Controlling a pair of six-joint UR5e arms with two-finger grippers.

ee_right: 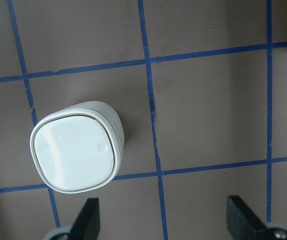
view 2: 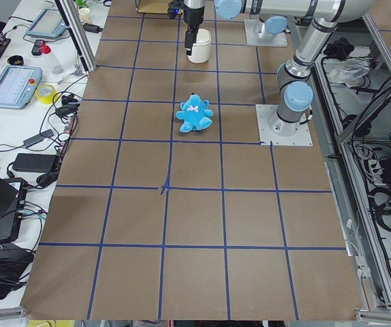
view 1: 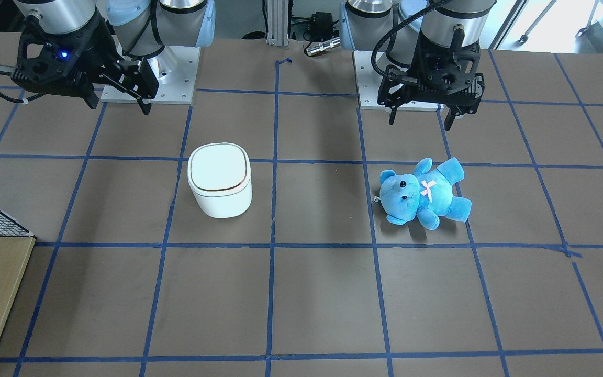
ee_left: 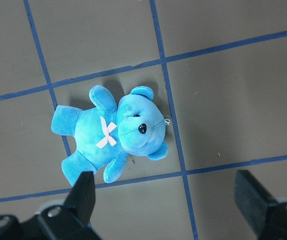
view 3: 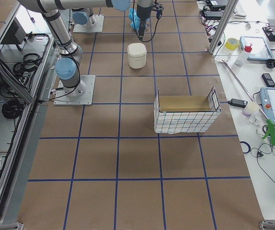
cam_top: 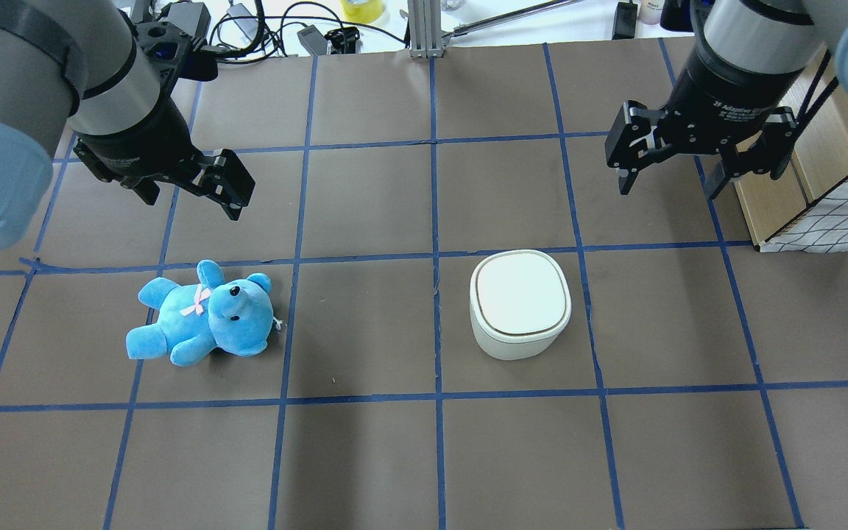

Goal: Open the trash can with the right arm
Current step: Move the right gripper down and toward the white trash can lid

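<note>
The white trash can (cam_top: pixel 520 298) stands on the brown table with its flat lid shut; it also shows in the front view (view 1: pixel 219 173) and the right wrist view (ee_right: pixel 76 154). My right gripper (cam_top: pixel 668 188) is open and empty, held high above the table, beyond and to the right of the can and apart from it. In the front view the right gripper (view 1: pixel 118 104) shows a blue light. In its wrist view its fingertips (ee_right: pixel 88 220) frame bare table beside the can. My left gripper (cam_top: pixel 192 202) is open and empty above the blue teddy bear (cam_top: pixel 203 324).
The teddy bear (view 1: pixel 422 193) lies on its back about two squares from the can. A wire-sided wooden basket (cam_top: pixel 829 213) stands at the table's right edge, close to my right gripper. Blue tape lines grid the table (cam_top: pixel 365 456).
</note>
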